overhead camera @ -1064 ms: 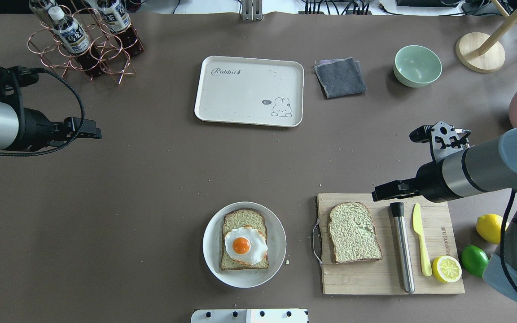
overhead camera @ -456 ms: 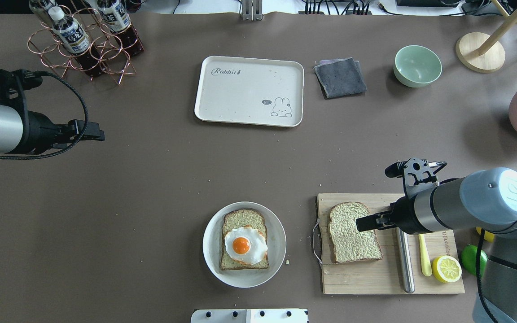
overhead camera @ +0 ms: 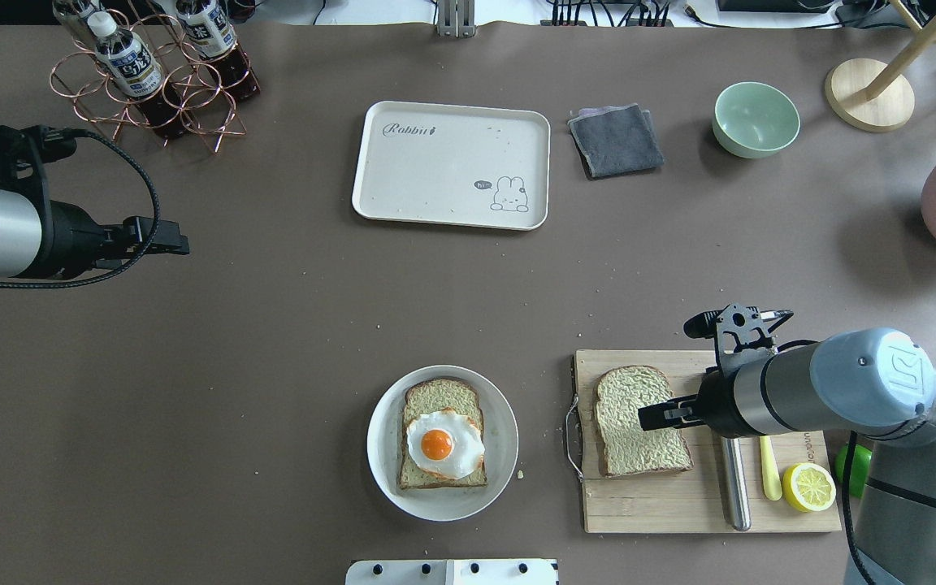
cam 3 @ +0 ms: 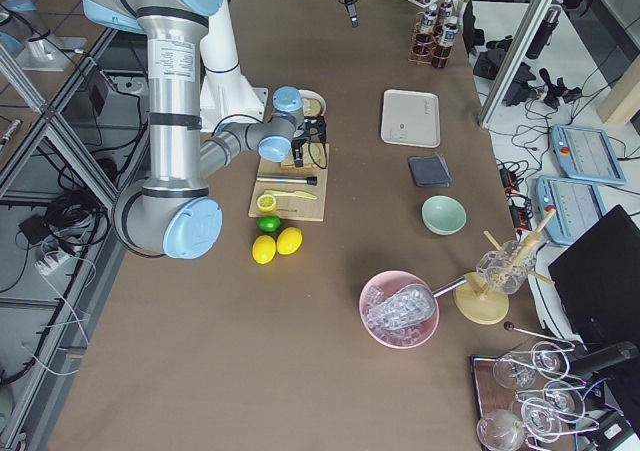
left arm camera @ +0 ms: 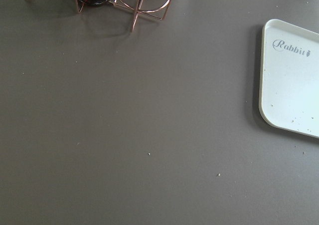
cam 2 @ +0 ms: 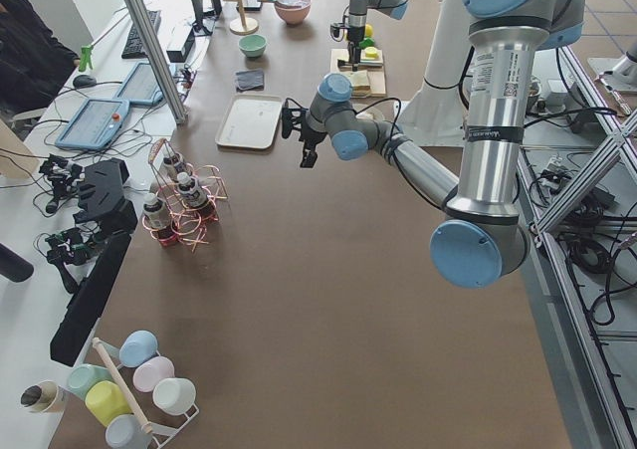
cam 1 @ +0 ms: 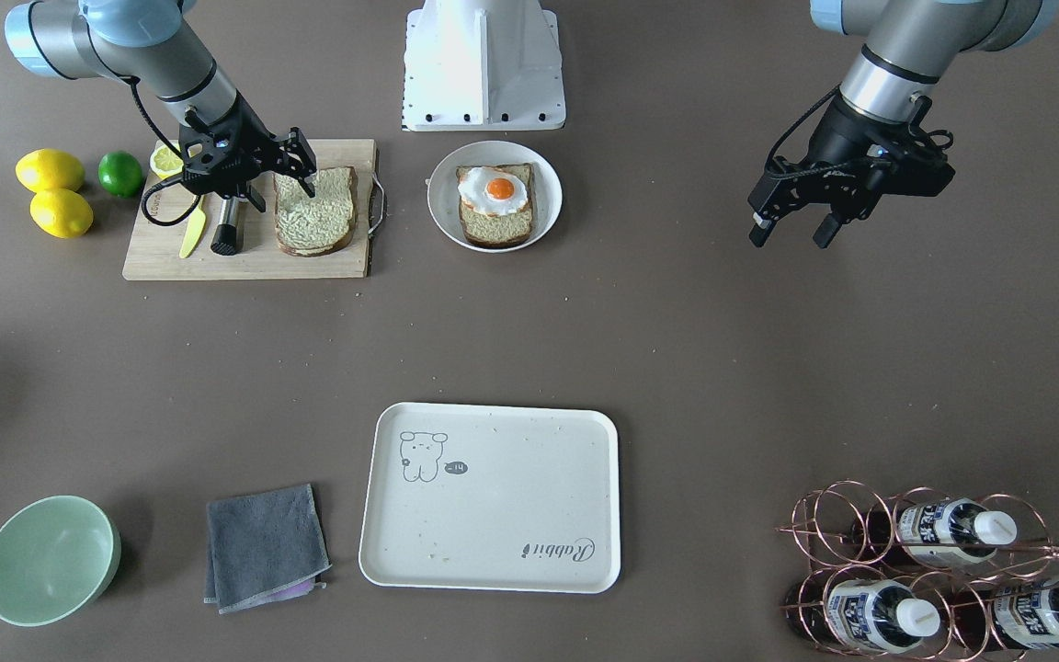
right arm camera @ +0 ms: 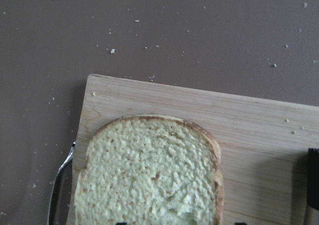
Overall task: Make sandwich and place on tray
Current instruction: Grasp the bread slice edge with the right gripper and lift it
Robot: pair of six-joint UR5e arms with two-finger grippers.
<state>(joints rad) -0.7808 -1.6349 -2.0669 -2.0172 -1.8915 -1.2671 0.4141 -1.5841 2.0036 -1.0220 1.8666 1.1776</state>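
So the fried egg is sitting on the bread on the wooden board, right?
Not quite. The fried egg is sitting on bread, but that slice lies on the round white plate, not the wooden board. The overhead exterior view shows it.

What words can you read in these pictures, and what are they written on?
"Rabbit": on the tray.
Little bubble beside the tray's animal drawing: too small to read.
Print on the cutting board: too small to read.
Labels on the bottles: too blurred to read.
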